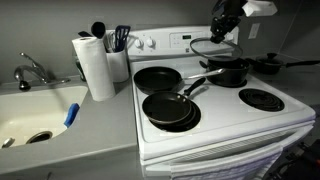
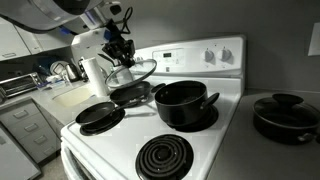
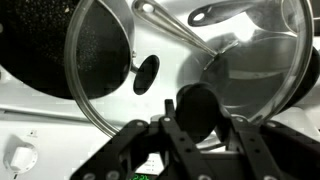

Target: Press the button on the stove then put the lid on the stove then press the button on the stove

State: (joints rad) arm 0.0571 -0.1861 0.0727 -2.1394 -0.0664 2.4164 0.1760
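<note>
Wrist view shows the jaws clamped on the black knob (image 3: pixel 197 108) of the lid (image 3: pixel 230 50). Both exterior views show the lid (image 1: pixel 212 45) (image 2: pixel 135 72) hanging above the stove (image 1: pixel 220 106) (image 2: pixel 230 140).

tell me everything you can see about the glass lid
The lid is a round disc of clear glass with a thin metal rim and a small black knob at its centre. The tool is shut on that knob and holds the lid tilted in the air over the back of the white stove. In both exterior views it seems to touch nothing but the tool.
</note>
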